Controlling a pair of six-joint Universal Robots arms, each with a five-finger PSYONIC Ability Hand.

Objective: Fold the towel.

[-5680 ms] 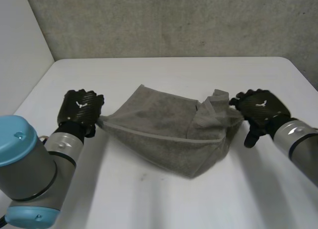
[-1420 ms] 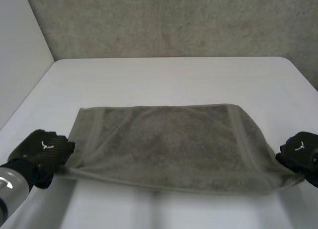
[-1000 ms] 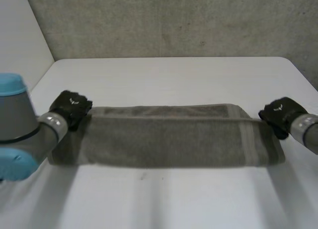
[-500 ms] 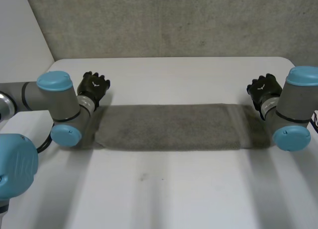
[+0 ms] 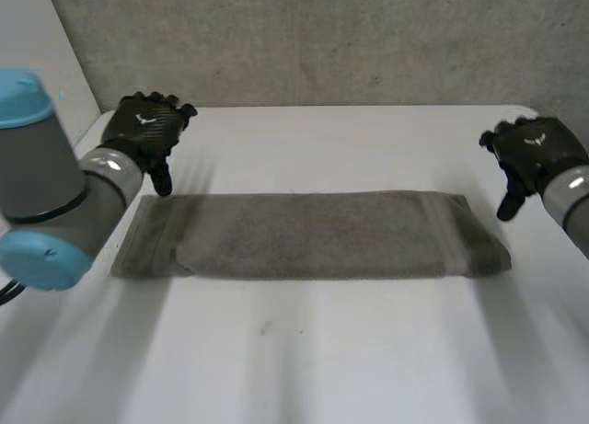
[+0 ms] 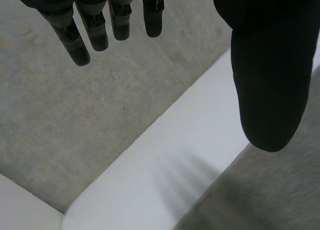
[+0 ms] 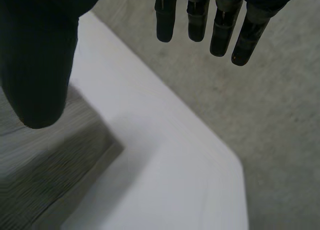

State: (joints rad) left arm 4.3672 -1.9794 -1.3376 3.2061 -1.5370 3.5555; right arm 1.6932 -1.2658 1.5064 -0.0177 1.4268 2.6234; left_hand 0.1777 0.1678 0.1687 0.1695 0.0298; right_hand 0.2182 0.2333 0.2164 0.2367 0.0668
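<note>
Towel (image 5: 308, 235) lay flat across the middle of the white table (image 5: 322, 350), a long narrow grey band folded lengthwise, with a woven stripe near each short end. My left hand (image 5: 145, 130) hung by the far corner of its left end, its fingers (image 6: 75, 35) straight and spread, the thumb well apart, holding nothing. My right hand (image 5: 532, 153) hung just off the right end, its fingers (image 7: 220, 30) straight and loose, likewise empty, the thumb pointing down beside the cloth.
</note>
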